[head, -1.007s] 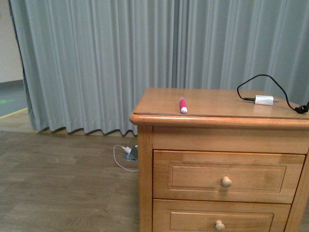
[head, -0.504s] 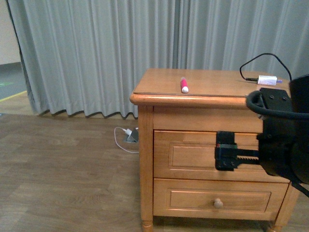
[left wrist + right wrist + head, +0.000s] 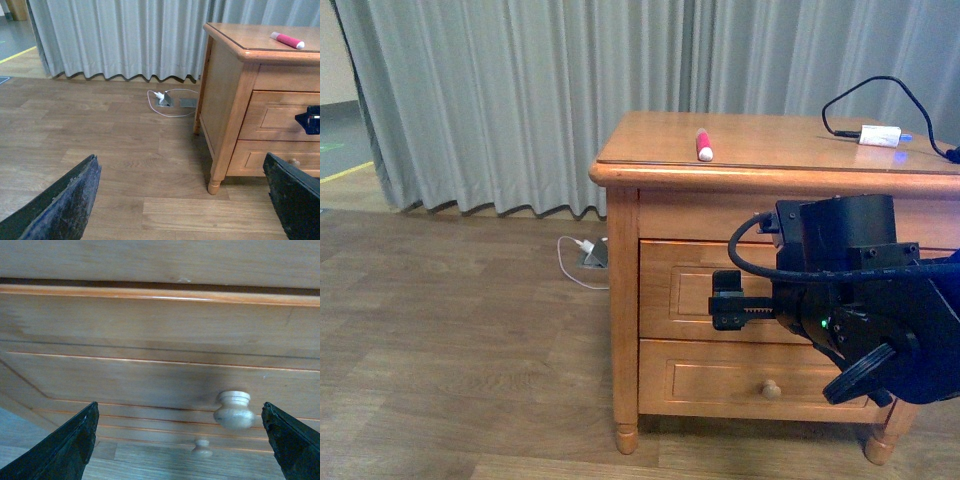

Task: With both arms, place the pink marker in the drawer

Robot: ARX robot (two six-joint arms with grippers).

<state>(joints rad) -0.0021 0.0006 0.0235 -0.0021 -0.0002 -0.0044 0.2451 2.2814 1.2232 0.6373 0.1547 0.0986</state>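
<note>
Marker (image 3: 703, 146) lies on the cabinet (image 3: 622, 300) top, near its front edge. Right arm (image 3: 850, 290) fronts the cabinet's shut drawer (image 3: 150, 375), right gripper (image 3: 180, 407) spread wide before the knob (image 3: 234, 410). Left gripper (image 3: 180, 157), also spread, hangs apart from the cabinet.

The pink marker (image 3: 703, 146), its white end toward the front edge, lies flat on the counter (image 3: 790, 150). The drawer (image 3: 675, 290) beneath is shut and has a round, pale wooden knob (image 3: 234, 409). The right arm (image 3: 850, 290) is close before it.
</note>
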